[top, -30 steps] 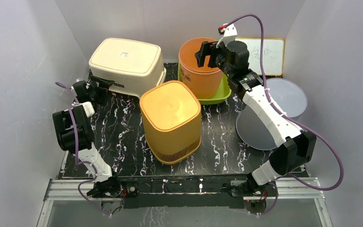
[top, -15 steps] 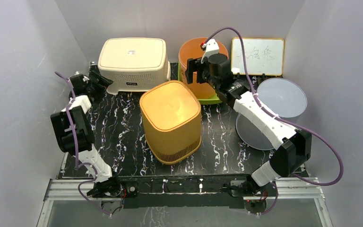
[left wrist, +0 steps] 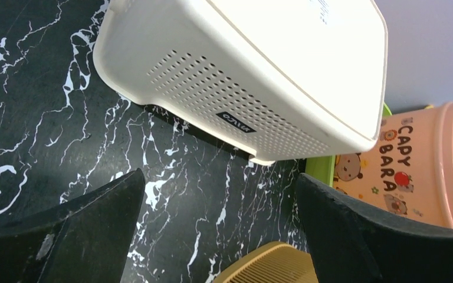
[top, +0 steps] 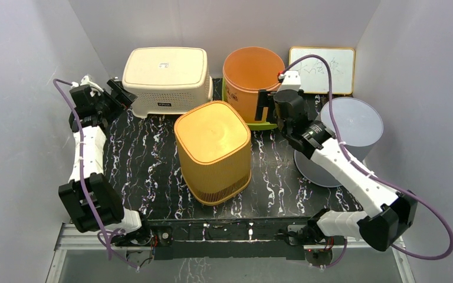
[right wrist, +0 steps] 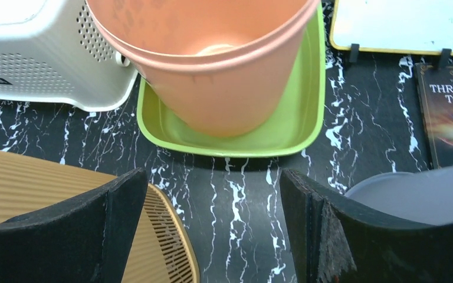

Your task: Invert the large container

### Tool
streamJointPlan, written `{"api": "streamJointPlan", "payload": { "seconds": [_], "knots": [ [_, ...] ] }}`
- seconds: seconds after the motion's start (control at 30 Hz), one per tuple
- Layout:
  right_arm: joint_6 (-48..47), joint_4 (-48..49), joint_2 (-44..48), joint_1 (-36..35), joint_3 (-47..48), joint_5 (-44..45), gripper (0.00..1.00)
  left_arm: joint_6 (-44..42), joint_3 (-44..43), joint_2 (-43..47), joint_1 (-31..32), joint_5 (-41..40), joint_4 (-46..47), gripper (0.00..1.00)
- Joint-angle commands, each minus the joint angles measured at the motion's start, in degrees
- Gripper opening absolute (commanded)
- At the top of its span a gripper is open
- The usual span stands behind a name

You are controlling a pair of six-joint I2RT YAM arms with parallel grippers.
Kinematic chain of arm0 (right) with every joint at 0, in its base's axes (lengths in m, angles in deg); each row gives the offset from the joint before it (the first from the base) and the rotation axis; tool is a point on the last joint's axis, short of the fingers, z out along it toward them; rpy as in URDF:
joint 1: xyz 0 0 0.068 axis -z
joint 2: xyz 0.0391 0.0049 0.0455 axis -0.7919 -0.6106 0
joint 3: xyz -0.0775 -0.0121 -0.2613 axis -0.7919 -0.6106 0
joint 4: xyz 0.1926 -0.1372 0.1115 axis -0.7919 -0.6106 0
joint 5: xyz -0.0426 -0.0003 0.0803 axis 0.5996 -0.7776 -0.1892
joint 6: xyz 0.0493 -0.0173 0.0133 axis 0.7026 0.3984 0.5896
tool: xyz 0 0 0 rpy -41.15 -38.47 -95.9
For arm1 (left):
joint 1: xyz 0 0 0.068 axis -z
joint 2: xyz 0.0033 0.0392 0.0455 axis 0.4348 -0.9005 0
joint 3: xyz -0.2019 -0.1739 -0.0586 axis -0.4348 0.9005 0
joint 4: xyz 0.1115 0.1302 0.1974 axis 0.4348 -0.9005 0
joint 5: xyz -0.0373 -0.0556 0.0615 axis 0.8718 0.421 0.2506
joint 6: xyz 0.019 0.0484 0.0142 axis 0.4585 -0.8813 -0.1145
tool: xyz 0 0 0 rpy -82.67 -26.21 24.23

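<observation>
White bin (top: 165, 79) sits bottom-up at back-left of counter (top: 153, 153), looks light, stiff, smooth perforated plastic, best taken by its lower rim; left claw (top: 118, 97) and right claw (top: 266, 108) both wide open, empty.

Large container (top: 165, 79): cream-white, sides dotted with fine perforations, small dark label. Basket (top: 213, 150): amber-yellow, slotted lower band. Bucket (top: 253, 76): peach-orange, printed with cartoon capybaras and dark lettering. Tray (right wrist: 295, 127): lime green. Table (top: 147, 171): black marble pattern, white veining. Whiteboard (top: 324, 69): white, yellow frame. Upturned round bucket: pale grey.
</observation>
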Motion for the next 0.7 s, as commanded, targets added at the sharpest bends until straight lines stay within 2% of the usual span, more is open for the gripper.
{"api": "streamJointPlan", "payload": {
  "seconds": [0.0, 0.13, 0.37, 0.5, 0.67],
  "knots": [
    [3.09, -3.75, 5.03, -0.87, -1.15, 2.31, 0.81, -2.09, -2.87, 3.04, 0.08, 2.71, -6.51, 0.98],
    [4.53, -7.63, 7.94, -2.73, -4.38, 0.66, 0.81, -2.43, -7.22, 3.05, 0.06, 5.87, -8.16, 0.98],
    [7.82, -7.35, 11.81, -4.61, -14.88, -4.20, 0.80, -6.43, -17.66, 0.60, 0.13, 6.03, -13.93, 0.98],
    [8.63, -5.67, 10.30, -5.77, -18.47, -5.88, 0.80, -7.04, -20.22, -0.60, 0.19, 6.28, -15.43, 0.98],
    [8.44, 2.32, 3.77, -8.20, -20.77, -8.33, 0.80, -7.02, -21.95, -0.29, 0.50, 6.79, -15.43, 0.98]
  ]
}}
